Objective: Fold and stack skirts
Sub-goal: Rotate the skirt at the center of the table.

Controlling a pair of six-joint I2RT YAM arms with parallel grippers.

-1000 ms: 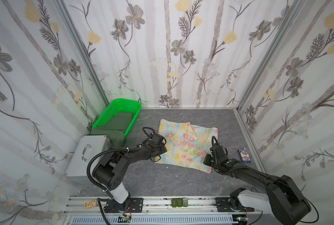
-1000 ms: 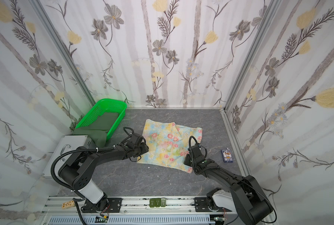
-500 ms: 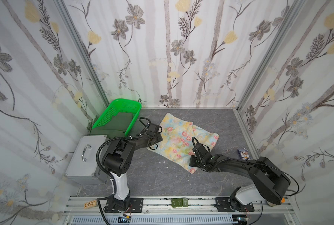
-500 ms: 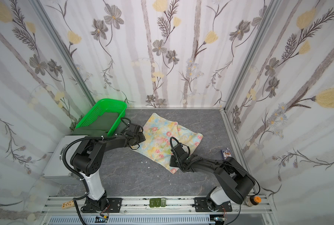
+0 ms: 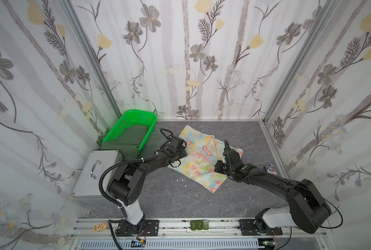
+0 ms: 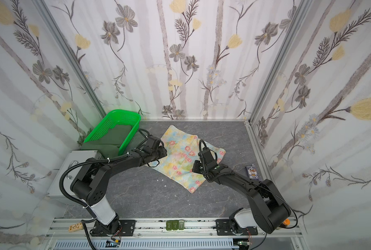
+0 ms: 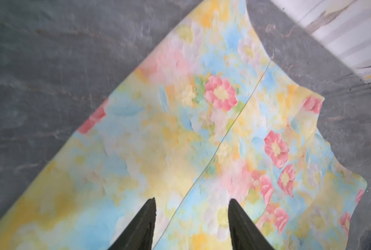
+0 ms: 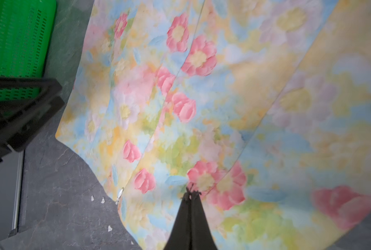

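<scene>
Only its wrist view shows the left gripper [image 7: 192, 201] spread over the pale yellow-blue, pink-flowered cloth skirt [image 7: 158, 134]. The right gripper [image 8: 191, 193] is shown pressed together, tips just above that skirt.

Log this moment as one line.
floral skirt: on table; left end effector: open over it; right end effector: shut; green skirt: in basket

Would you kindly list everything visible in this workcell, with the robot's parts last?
Pastel yellow-blue cloth skirt with pink flowers: one, table centre.
Plain dark green cloth skirt: one, in the basket, spilling over its near end.
Bright green plastic mesh basket: one, back left corner.
Grey metal box with handle: one, left edge.
Small blue patterned box: one, right edge.
Small green blocks: three, front rail.
Dark grey marbled table: one.
Left gripper: black, open over the floral skirt.
Right gripper: black, shut, just above it.
</scene>
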